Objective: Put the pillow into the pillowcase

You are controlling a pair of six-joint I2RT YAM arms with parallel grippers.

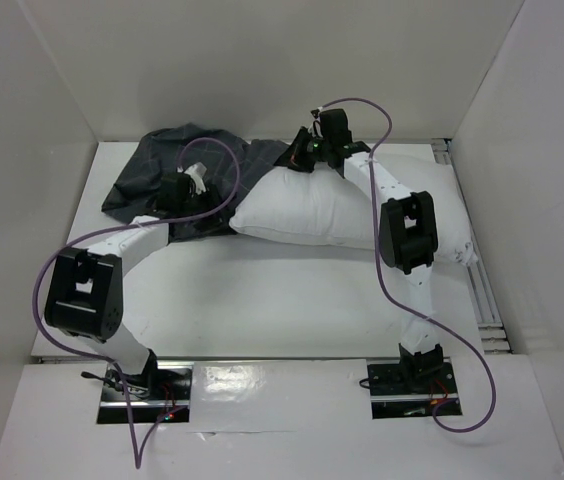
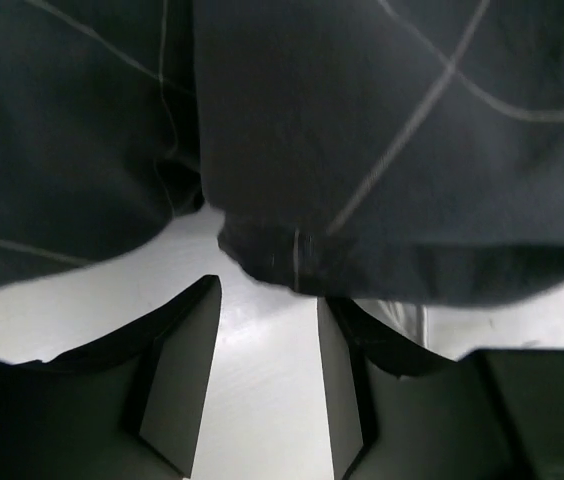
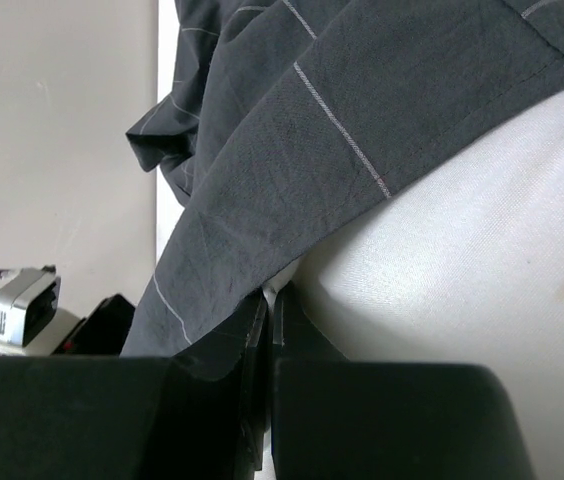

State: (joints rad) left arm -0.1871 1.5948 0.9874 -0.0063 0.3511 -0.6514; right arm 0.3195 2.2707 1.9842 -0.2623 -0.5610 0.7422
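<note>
Pillow partly tucked under the pillowcase

From above, the pillow lies on the surface, its left end under the crumpled pillowcase. At the left wrist, the left pincer gapes empty, with the hem just beyond its tips. At the right wrist, the right pincer is closed, pinching the pillowcase edge beside the pillow.

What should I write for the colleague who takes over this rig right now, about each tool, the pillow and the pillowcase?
Left tool: open, holding nothing, just short of the pillowcase hem.
Right tool: shut on the pillowcase edge, at the far left corner of the pillow.
Things: the pillow lies on the table; the pillowcase is bunched to its left and overlaps only that corner.
Done: one edge gripped.
Left: grip the other side, open the mouth, draw the case over the whole pillow.
</note>
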